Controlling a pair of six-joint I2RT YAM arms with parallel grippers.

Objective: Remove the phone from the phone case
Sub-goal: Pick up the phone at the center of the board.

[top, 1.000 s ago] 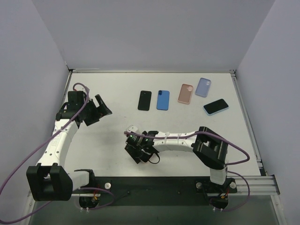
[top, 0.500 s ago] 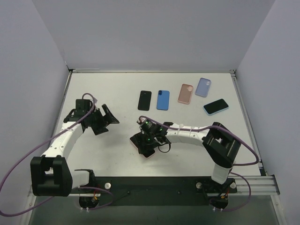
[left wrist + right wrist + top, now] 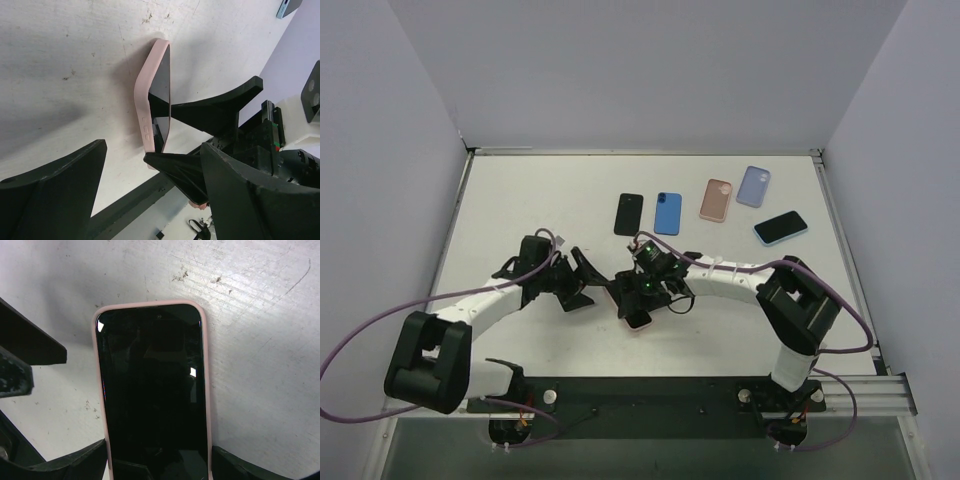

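A phone [image 3: 152,395] with a dark screen sits in a pink phone case [image 3: 205,390] that is held tilted up from the table. My right gripper [image 3: 157,456] is shut on the case, one finger against each long side near its lower end. From above, the right gripper [image 3: 638,297] covers most of the phone, and one end of it shows, framed by the pink case [image 3: 639,322]. The left wrist view shows the case [image 3: 149,95] edge on, with the right gripper's fingers [image 3: 220,106] on it. My left gripper [image 3: 587,286] stands open just to the left of the phone, facing it and touching nothing.
Along the back of the table lie a black phone [image 3: 629,214], a blue phone [image 3: 667,213], a pink case [image 3: 717,200], a lavender case [image 3: 753,186] and a phone in a light blue case [image 3: 781,227]. Grey walls stand at both sides and the back.
The left arm swung right and down, bringing its gripper close to the phone. The right gripper closed on the cased phone, then moved it up and right.
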